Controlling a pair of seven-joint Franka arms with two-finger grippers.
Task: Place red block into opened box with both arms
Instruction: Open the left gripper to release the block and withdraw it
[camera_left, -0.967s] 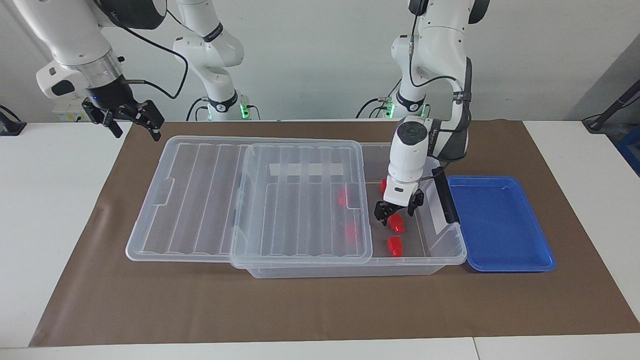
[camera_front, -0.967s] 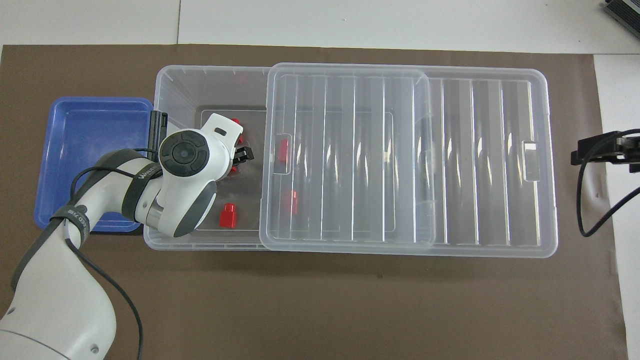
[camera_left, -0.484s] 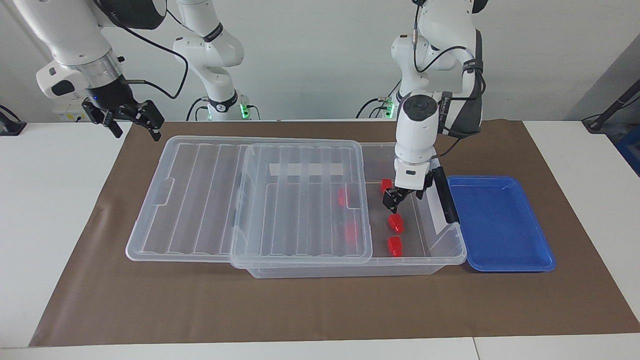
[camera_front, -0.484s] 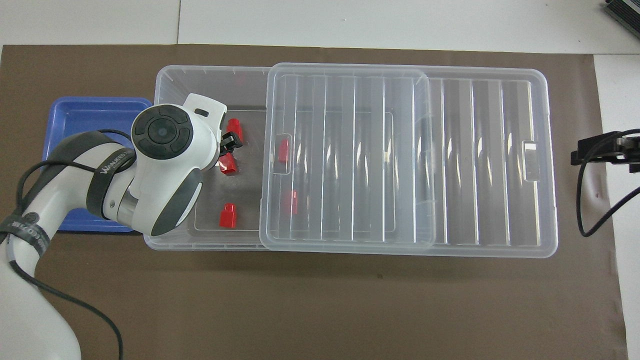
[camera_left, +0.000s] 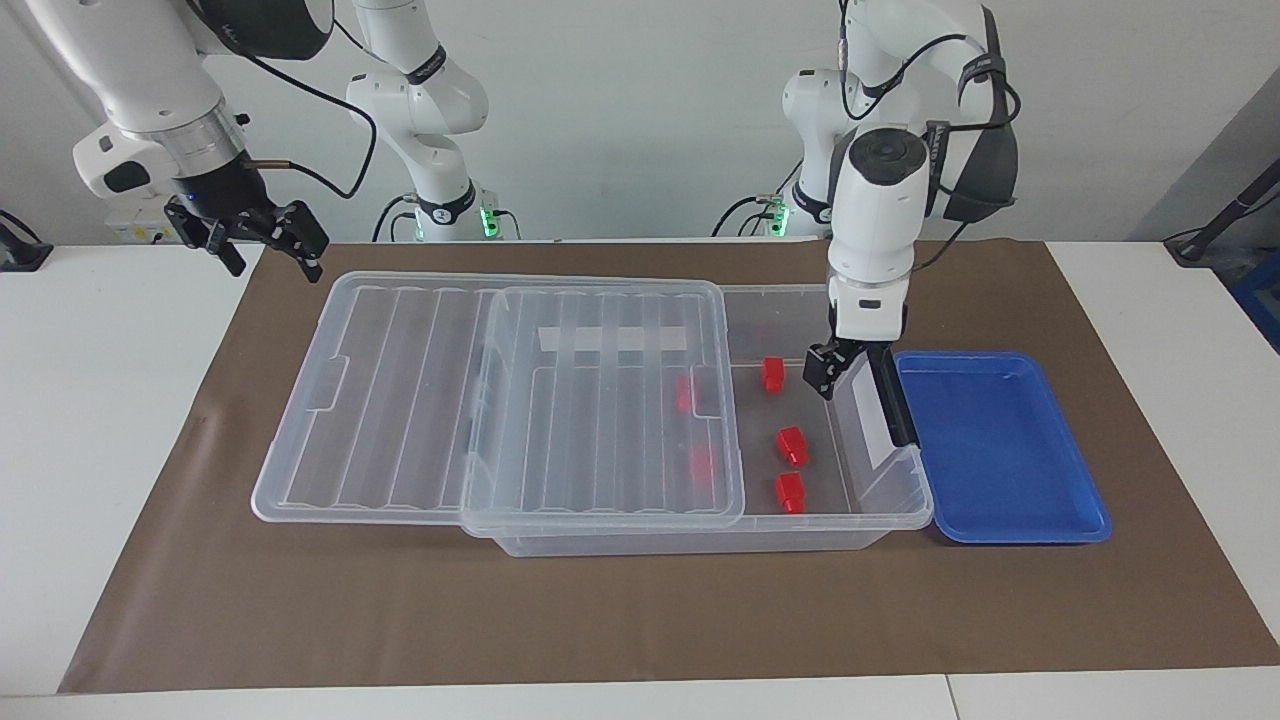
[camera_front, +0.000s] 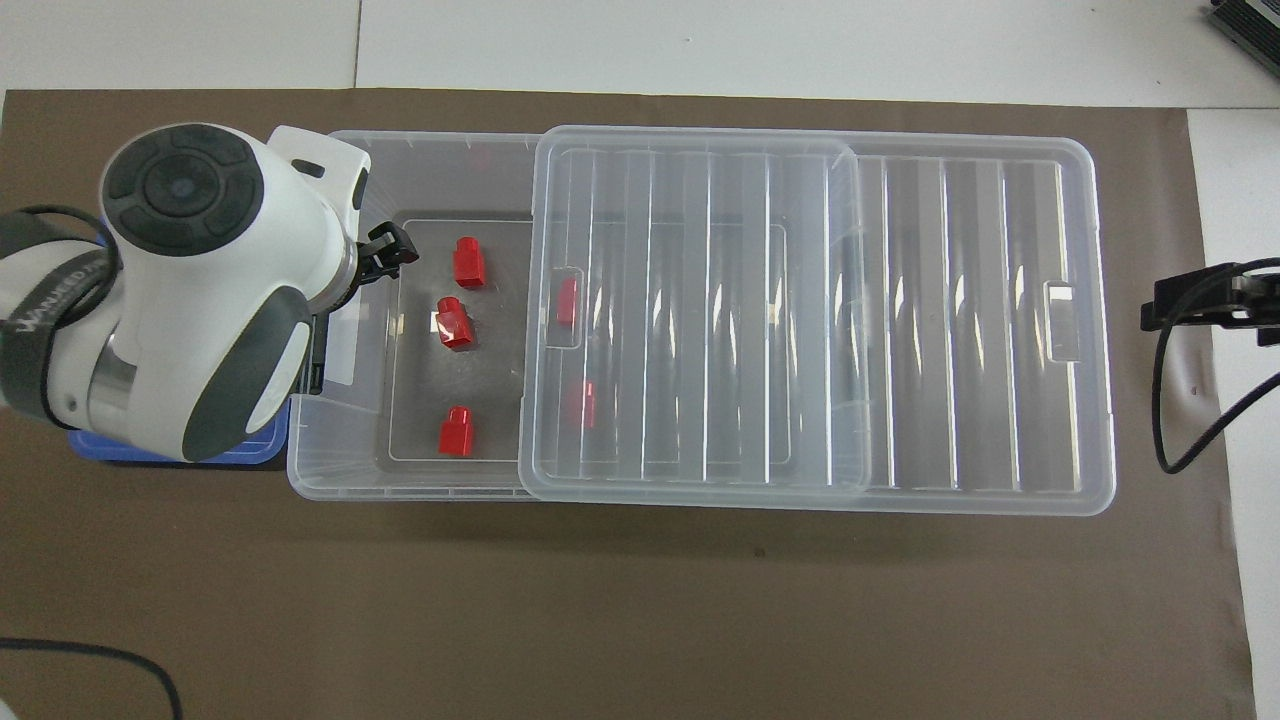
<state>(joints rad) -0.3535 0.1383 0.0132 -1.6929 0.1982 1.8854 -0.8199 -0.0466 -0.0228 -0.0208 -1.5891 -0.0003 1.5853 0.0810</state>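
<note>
The opened box is a clear bin with its ribbed lid slid toward the right arm's end. Three red blocks lie on its uncovered floor: one, one and one. Two more show through the lid. My left gripper hangs open and empty over the box's end by the black latch. My right gripper waits open in the air over the mat's edge.
A shallow blue tray sits against the box's latch end, mostly covered by my left arm in the overhead view. Brown mat lies under everything, with white table around it.
My left gripper rose out of the box and drew toward the latch end, leaving a red block on the box floor. The right arm has not moved.
</note>
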